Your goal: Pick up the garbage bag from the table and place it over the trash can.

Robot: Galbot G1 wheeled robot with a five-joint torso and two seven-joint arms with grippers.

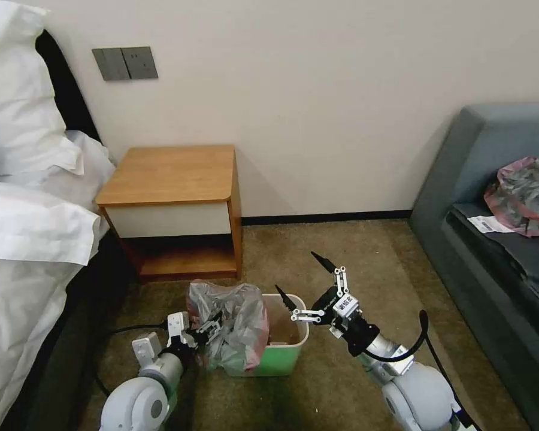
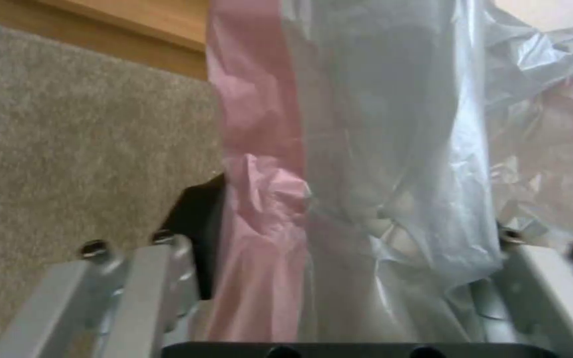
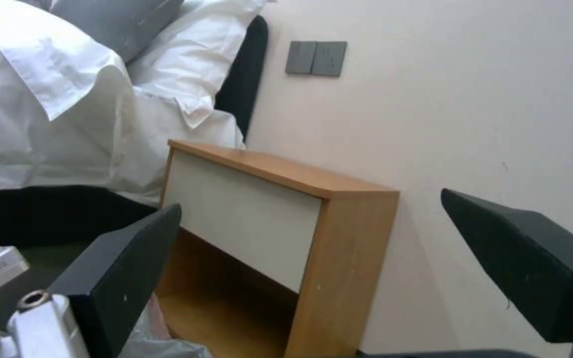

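Wooden and bare on top, the table (image 1: 169,175) stands against the wall between the bed (image 1: 27,239) and the grey sofa (image 1: 497,239); nothing lies on it, so the pick-up part of the task looks finished. On the sofa rests a second plastic bag (image 1: 524,194), a flat heap, well apart from the work.

On the carpet in front of the table stands the trash can (image 1: 281,353), green outside with a pale rim. The garbage bag (image 1: 230,326) hangs over its left side, crumpled and bunched; it covers that edge and part of the opening, while the right part of the rim is uncovered and the inside is visible there. I judge the task about half done: the bag has reached the bin but is not spread around the whole rim.

The left gripper (image 1: 206,329) is at the left edge of the bin and is closing on the garbage bag; in the left wrist view the grey film and pink rim (image 2: 253,199) run between its fingers (image 2: 197,238). The right gripper (image 1: 305,281) hovers above the right rim of the bin, jaws spread wide and holding nothing.
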